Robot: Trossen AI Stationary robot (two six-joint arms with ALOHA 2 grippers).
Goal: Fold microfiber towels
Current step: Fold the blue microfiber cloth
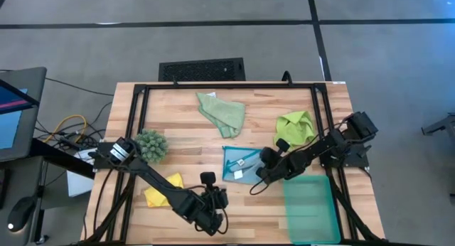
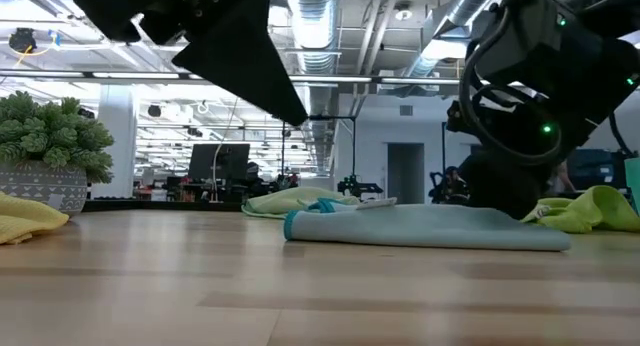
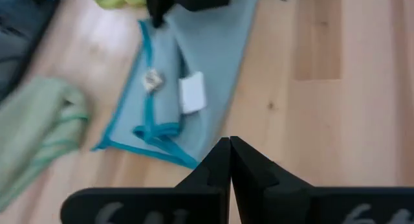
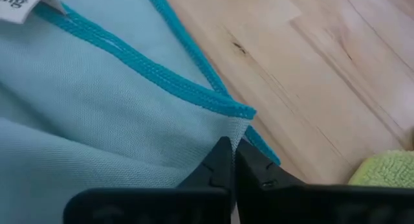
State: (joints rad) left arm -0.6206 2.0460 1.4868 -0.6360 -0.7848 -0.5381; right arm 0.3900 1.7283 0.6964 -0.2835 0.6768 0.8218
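Note:
The light blue towel [image 1: 240,164] lies folded at the table's middle, a white label [image 3: 192,93] on top; it also shows in the low view [image 2: 430,228]. My right gripper [image 4: 231,153] is shut on it near its far right corner. My left gripper [image 3: 229,153] [image 1: 208,180] is shut and empty, above the table just near-left of that towel. The pale sage green towel [image 1: 222,111] lies crumpled at the far middle. The lime green towel [image 1: 295,129] lies at the right, the yellow towel [image 1: 163,190] at the near left. My right gripper pinches the light blue towel's teal-stitched edge [image 4: 238,123] just beside a corner [image 4: 249,112], between its two fingers. The cloth puckers toward the fingertips. The towel's body lies flat on the table [image 2: 430,236]. One layer or several, I cannot tell.
A dark-green spiky clump [image 1: 151,143] in a grey pot stands at the left. A teal plastic tray [image 1: 310,207] lies at the near right, close to my right arm. Bare wood [image 1: 242,214] shows along the near edge between my arms.

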